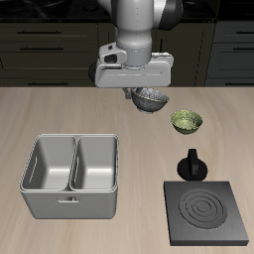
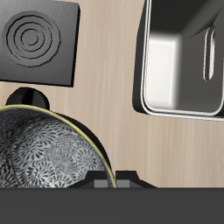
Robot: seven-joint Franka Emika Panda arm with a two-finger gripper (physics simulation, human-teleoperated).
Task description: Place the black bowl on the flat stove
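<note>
My gripper [image 1: 147, 91] is shut on the rim of the black bowl [image 1: 150, 99] and holds it in the air above the back middle of the table. In the wrist view the bowl's speckled grey inside [image 2: 44, 162] fills the lower left of the frame close to the camera, with a thin yellow-green line along its edge, and my gripper [image 2: 114, 182] is at its rim. The flat stove [image 1: 206, 211] lies at the table's front edge, with its black knob [image 1: 190, 165] on the edge that faces the back. The stove also shows in the wrist view [image 2: 39, 39], with nothing on it.
A green-yellow patterned bowl [image 1: 186, 121] stands on the table between the held bowl and the stove's knob. A grey two-compartment metal tray [image 1: 30, 184] stands near the front edge, on the other side from the stove; it also shows in the wrist view [image 2: 140, 83].
</note>
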